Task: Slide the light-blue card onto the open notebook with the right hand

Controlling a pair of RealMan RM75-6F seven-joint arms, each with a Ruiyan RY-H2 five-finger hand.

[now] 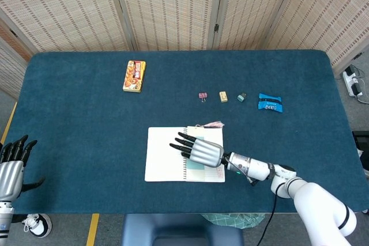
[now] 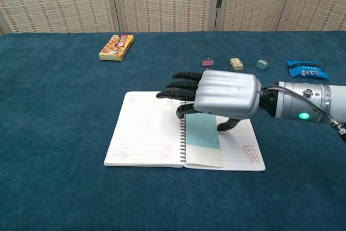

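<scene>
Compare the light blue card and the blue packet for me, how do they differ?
The light-blue card is pale and plain; the blue packet is a deeper blue with white print. The card lies flat on the open notebook, partly under the right hand; the packet looks crinkled and sits apart on the table, far right. The card looks larger. Both are blue.
</scene>
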